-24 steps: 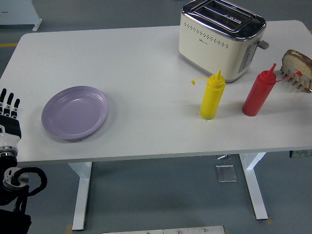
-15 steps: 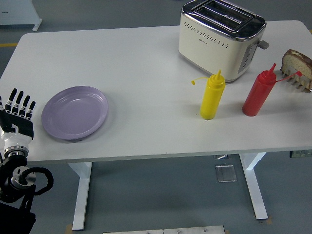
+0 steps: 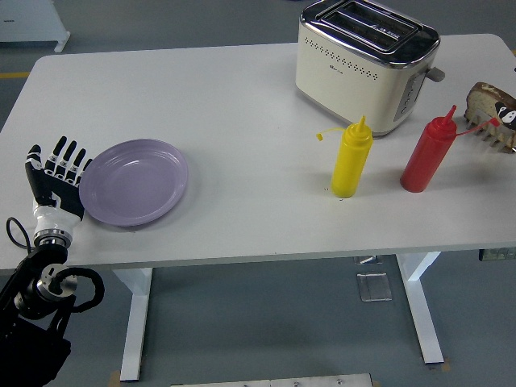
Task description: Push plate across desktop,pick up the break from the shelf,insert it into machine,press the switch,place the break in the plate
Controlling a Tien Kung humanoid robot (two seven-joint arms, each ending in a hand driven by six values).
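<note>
The left hand [image 3: 58, 176], fingers spread flat, touches the plate [image 3: 134, 182] just to its right; light, rigid, probably slides easily when pushed at the rim.

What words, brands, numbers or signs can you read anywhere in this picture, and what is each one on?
Toaster: a small dark mark, probably a brand, on its cream side, too small to read.
Yellow bottle: no label showing.
Red bottle: no label showing.
Plate: no print.
Left hand: no readable print.
Nothing else in view carries text.
</note>
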